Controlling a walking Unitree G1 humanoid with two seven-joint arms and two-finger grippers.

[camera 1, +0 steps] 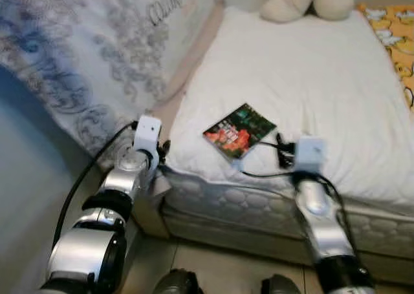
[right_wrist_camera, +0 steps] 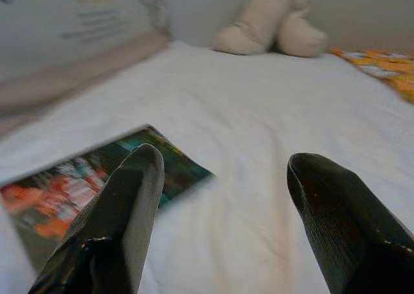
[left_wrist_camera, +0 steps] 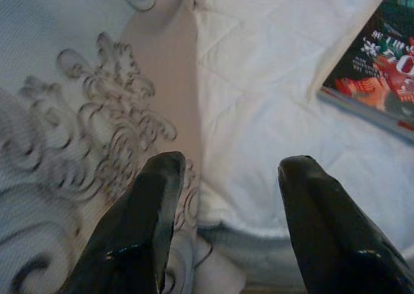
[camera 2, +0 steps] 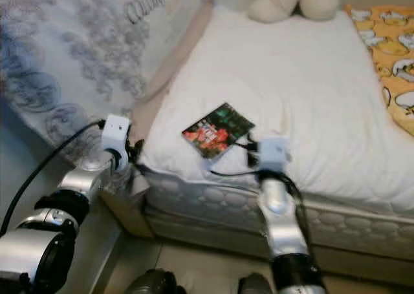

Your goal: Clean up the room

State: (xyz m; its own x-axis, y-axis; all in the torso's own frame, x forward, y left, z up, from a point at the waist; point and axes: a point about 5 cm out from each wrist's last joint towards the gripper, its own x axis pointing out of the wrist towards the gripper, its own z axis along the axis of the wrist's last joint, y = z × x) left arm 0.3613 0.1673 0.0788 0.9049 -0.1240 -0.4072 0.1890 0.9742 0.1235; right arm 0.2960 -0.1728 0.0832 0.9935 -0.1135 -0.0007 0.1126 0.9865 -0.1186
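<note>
— Starting at the left of the frame, what is seen?

— A patterned grey quilt (camera 1: pixel 84 55) is draped down the upper left, with a beige strip of bedding running beside it. Below it, at lower left, the left hand (left_wrist_camera: pixel 223 178) is held at the corner of the bed, where quilt and white mattress pad (camera 1: pixel 304 87) meet. Its two black fingers (left_wrist_camera: pixel 139 229) are spread apart, and nothing is held between them.

— And the middle of the frame?

— A book (camera 1: pixel 239 130) with a dark green and red cover is laid flat on the white pad, near the bed's front edge. It is tilted diagonally. The quilted side of the mattress (camera 1: pixel 259 207) is seen just beneath.

— What is found to the right?

— The right hand (right_wrist_camera: pixel 223 178) is placed just beside the book, at its right, low over the pad. Its fingers (right_wrist_camera: pixel 116 223) are parted and empty; in the right wrist view one finger overlaps the book's corner, though contact cannot be told. A cream plush toy (camera 1: pixel 307 0) is set at the top centre, and a yellow patterned sheet (camera 1: pixel 396 39) is seen along the upper right edge.
</note>
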